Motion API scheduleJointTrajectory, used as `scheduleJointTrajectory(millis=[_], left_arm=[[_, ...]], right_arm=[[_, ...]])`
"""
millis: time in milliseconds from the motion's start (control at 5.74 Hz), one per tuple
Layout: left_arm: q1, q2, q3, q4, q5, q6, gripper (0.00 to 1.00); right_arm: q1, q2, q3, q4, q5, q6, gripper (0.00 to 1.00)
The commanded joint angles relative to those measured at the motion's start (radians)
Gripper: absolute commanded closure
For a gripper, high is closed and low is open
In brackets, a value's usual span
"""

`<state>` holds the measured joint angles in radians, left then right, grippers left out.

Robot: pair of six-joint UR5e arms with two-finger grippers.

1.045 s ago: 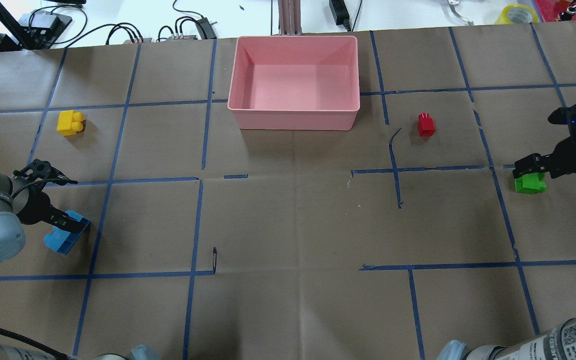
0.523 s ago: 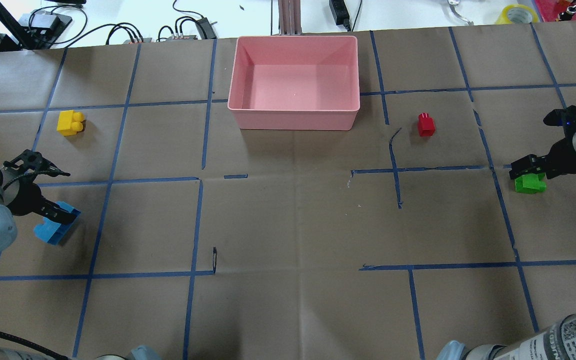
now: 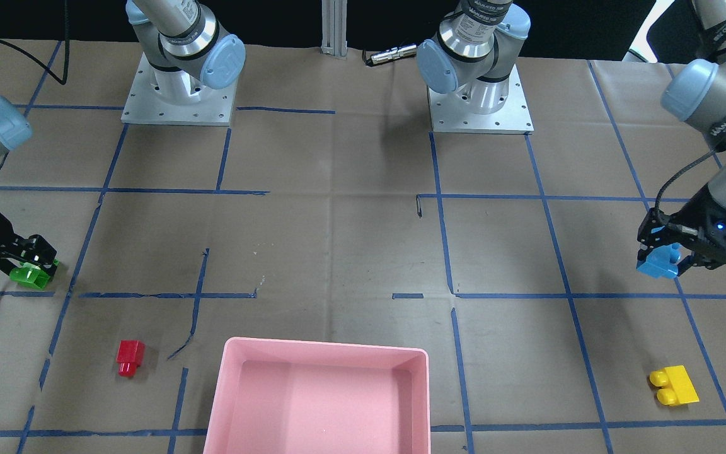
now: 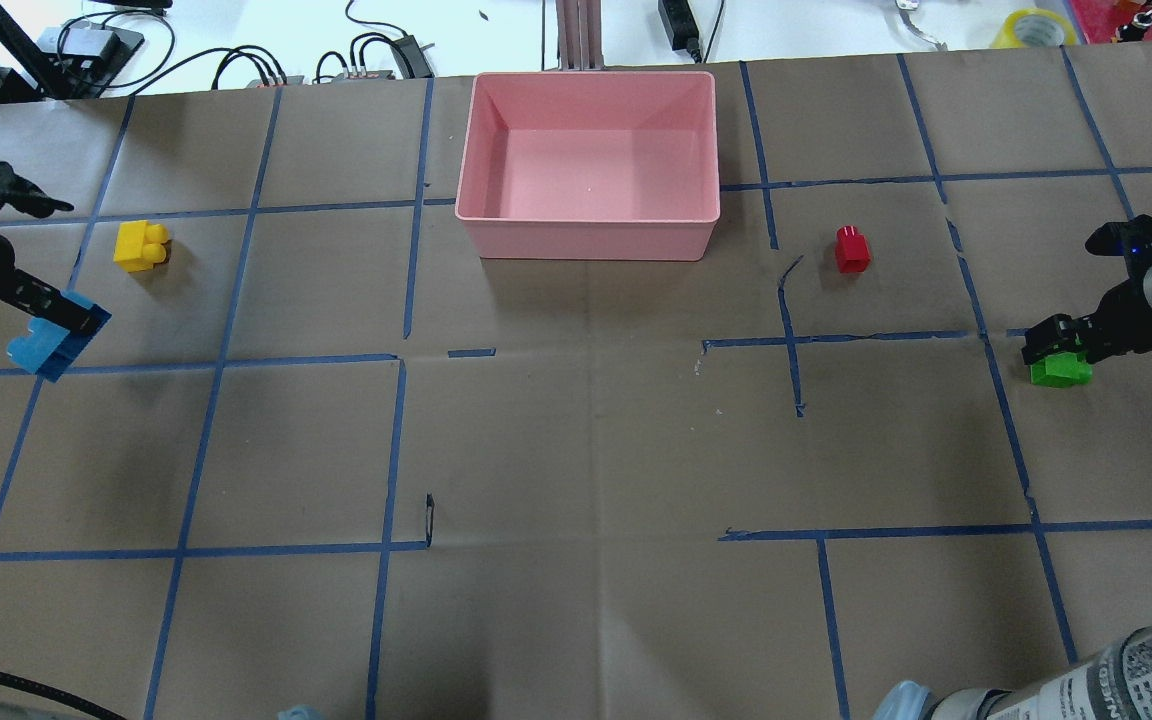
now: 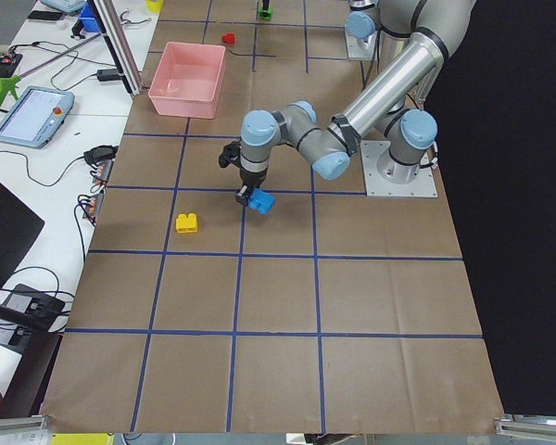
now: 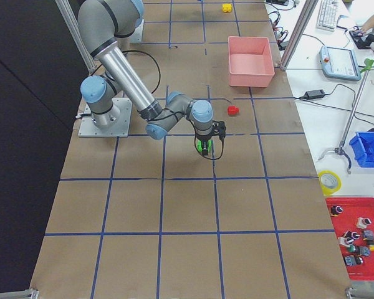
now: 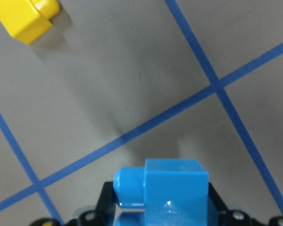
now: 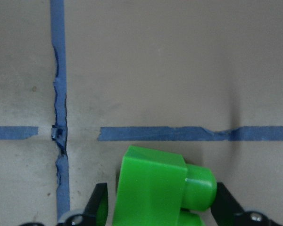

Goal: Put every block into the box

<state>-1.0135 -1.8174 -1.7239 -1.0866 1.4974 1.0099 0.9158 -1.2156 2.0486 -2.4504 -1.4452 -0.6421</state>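
Note:
My left gripper point(image 4: 49, 322) is shut on the blue block point(image 4: 54, 346) and holds it above the table at the far left, near the yellow block point(image 4: 141, 245). The left wrist view shows the blue block point(image 7: 170, 188) between the fingers and the yellow block point(image 7: 28, 16) ahead. My right gripper point(image 4: 1056, 345) is closing on the green block point(image 4: 1061, 372) at the right edge, low over the table; the block also shows in the right wrist view point(image 8: 155, 188). The red block point(image 4: 851, 249) lies right of the empty pink box point(image 4: 586, 238).
Cables and devices point(image 4: 376, 50) lie beyond the table's far edge behind the box. A tape roll point(image 4: 1036, 25) sits at the far right. The two arm bases point(image 3: 177, 94) point(image 3: 479, 101) stand on the robot's side. Blue tape lines grid the brown paper.
My left gripper has lifted the blue block and carried it leftward and toward the far side, closer to the yellow block. The right gripper and green block have barely moved.

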Motion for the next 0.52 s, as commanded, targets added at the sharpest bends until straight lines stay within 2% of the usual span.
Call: scheduleJointTrajectory(millis=[0, 174, 348], left_arm=[[-0.138, -0.100, 0.189, -0.064, -0.011, -0.341, 0.76], [-0.259, -0.153, 0.284, -0.059, -0.013, -0.634, 0.76], [-0.368, -0.213, 0.390, -0.064, -0.005, -0.830, 0.76]], right_arm=[[0.000, -0.001, -0.001, 0.002, -0.003, 0.001, 0.63], [-0.002, -0.005, -0.011, 0.008, -0.003, 0.001, 0.64], [0.000, -0.011, -0.024, 0.013, -0.004, 0.013, 0.69]])
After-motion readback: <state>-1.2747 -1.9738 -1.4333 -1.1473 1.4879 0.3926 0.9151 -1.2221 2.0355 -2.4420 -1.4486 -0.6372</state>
